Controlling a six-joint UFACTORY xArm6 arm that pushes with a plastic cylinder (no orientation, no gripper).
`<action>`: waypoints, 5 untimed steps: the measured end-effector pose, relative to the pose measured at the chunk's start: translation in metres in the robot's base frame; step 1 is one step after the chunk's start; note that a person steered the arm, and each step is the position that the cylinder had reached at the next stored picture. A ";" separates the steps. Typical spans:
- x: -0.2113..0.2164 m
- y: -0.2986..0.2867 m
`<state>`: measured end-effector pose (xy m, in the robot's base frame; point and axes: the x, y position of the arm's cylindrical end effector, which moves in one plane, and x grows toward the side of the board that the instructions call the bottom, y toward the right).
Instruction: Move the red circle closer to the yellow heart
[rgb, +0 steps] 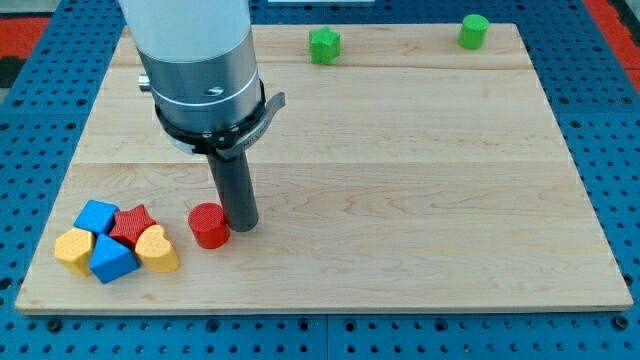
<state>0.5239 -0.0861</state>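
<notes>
Nearest the camera sits a little bunch of blocks at the view's bottom left: a yellow hexagon (73, 248), a blue block (111, 259), another blue block (97, 214), a red star (132, 224) and the yellow heart (157, 249). They all sit close together.

Just to the right of the heart, with a small gap, sits the red circle (209, 225). We have no jaws to open or shut, only a dark rod, and our tip (241, 226) rests on the wooden board (400, 200), touching the circle's right side. So the circle lies to the left of our tip, and the heart lies left of the circle, all nearly in one row. We think a short push left would do it.

All blocks look chunky and painted. Far away at the view's top sit a green star (324, 45) and a green circle (473, 31).
</notes>
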 end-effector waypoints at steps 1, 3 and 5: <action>-0.005 0.003; -0.018 -0.014; 0.007 -0.027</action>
